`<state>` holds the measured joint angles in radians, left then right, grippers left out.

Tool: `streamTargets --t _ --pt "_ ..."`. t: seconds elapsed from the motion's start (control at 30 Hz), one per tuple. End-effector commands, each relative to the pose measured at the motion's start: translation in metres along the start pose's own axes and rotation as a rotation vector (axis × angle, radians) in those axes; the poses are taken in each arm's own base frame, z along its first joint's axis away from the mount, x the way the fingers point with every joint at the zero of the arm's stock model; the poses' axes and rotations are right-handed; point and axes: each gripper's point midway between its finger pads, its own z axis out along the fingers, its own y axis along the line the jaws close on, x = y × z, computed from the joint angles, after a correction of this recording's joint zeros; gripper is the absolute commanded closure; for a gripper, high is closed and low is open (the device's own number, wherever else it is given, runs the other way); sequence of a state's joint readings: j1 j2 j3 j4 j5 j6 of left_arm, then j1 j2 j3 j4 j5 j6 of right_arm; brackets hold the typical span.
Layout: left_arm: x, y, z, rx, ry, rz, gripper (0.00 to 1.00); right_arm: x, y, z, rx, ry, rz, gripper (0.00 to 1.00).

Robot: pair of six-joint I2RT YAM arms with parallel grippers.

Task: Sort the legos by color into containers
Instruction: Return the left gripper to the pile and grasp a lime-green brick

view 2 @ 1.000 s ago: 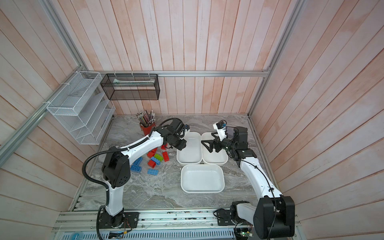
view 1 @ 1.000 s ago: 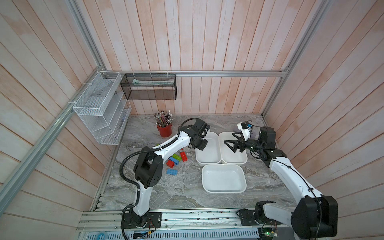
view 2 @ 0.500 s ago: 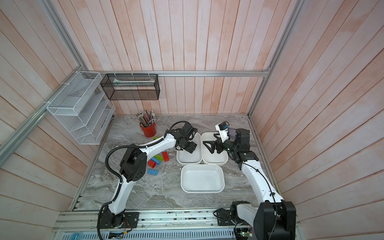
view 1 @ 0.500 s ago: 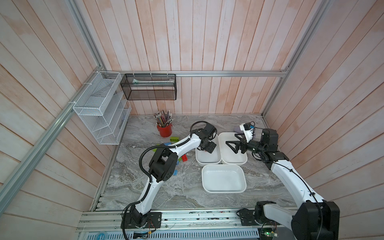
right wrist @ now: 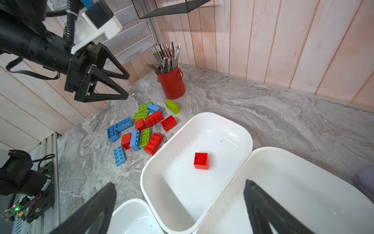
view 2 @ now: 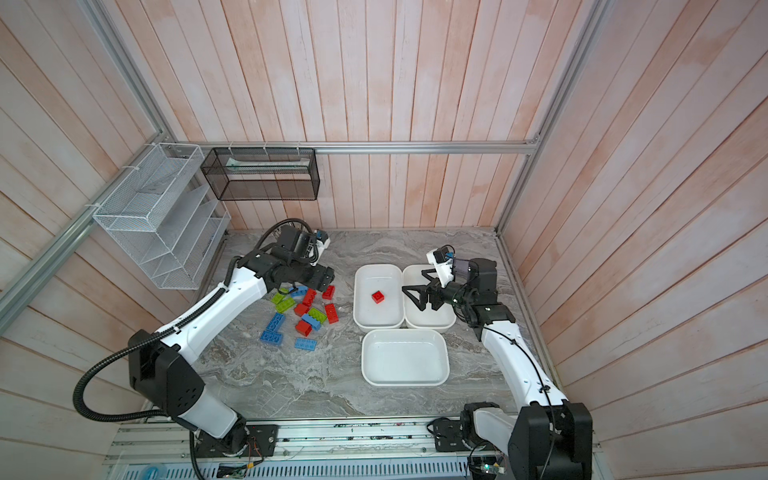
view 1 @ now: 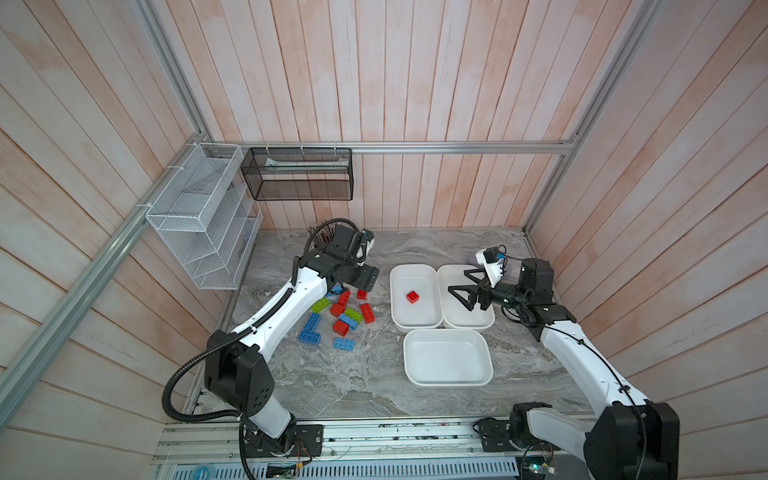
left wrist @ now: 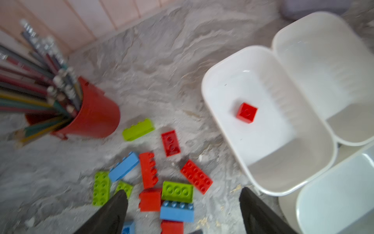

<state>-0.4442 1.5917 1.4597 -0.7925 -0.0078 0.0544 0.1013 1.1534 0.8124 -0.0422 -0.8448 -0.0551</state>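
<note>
In both top views a red brick (view 1: 412,296) lies in a tub (view 1: 417,322), at 3 o'clock from the left claw (view 1: 368,282) and 9 o'clock from the right claw (view 1: 458,281). Left wrist view, blurred: fingers (left wrist: 112,212) spread, apparently empty, over the loose legos (left wrist: 176,190). Right wrist view: both claws released, holding nothing.

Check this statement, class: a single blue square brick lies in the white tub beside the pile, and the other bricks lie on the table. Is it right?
Not quite. The square brick in that white tub is red, not blue; the right wrist view shows it plainly. The rest stands: it lies there alone, and the other bricks lie on the table.
</note>
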Motion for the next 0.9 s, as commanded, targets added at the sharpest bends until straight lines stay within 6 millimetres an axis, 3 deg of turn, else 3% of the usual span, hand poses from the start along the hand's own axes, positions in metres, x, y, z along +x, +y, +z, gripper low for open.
streamTargets --t 0.0,0.1,0.2,0.37,0.53,0.87 --pt "0.048 0.041 0.012 -0.063 0.126 -0.052 0.11 0.001 0.013 0.004 -0.049 0.004 -0.016 0.02" --pt "0.075 0.087 0.021 -0.124 0.147 -0.172 0.14 0.0 0.018 0.008 -0.067 0.011 -0.022 0.02" --pt "0.096 0.113 0.031 -0.143 0.152 -0.26 0.16 0.0 0.021 0.011 -0.073 0.023 -0.025 0.02" --pt "0.112 0.148 0.05 -0.191 0.179 -0.335 0.23 -0.003 0.026 0.015 -0.088 0.022 -0.033 0.02" --pt "0.108 0.161 0.069 -0.207 0.173 -0.297 0.29 0.0 0.029 0.02 -0.102 0.016 -0.034 0.02" --pt "0.114 0.16 0.118 -0.125 0.218 -0.252 0.32 0.004 0.029 0.02 -0.104 0.02 -0.038 0.02"
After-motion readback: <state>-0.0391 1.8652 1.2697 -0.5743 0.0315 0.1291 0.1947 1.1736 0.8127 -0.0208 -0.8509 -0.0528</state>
